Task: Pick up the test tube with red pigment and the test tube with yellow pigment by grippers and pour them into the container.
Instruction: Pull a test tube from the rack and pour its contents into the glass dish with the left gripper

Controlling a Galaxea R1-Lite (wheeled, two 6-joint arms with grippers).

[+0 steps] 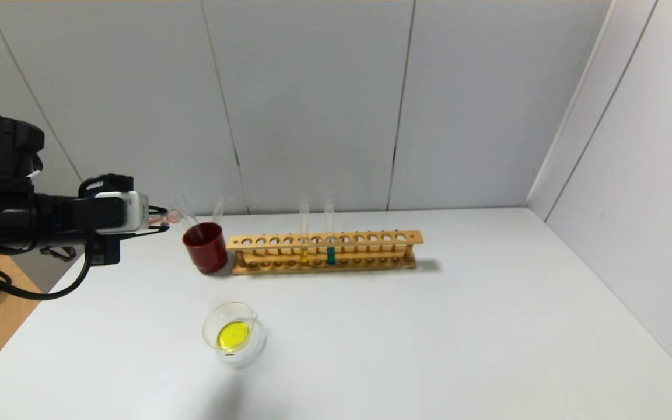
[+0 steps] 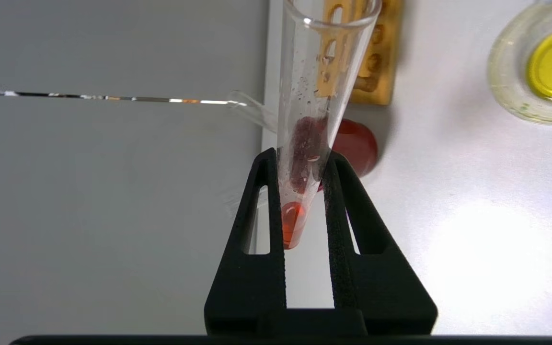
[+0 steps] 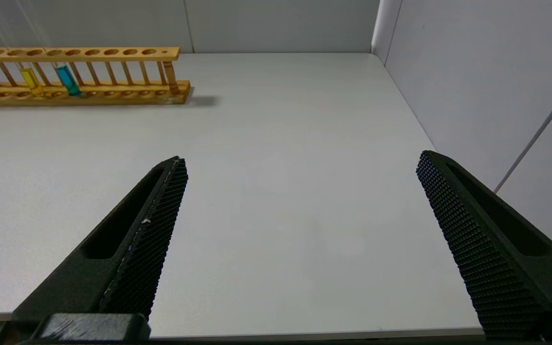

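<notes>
Partly hidden between the left hand's (image 2: 303,158) clamped fingers, the red tube's (image 2: 314,96) bottom shows orange liquid.

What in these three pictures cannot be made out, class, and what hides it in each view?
- Right gripper: out of the head view; its open fingers are cut off by the right wrist view's lower edge.
- Red test tube: its mouth is cut off by the left wrist view's top edge; the left gripper holds it.
- Glass dish: cropped by that view's right edge.
</notes>
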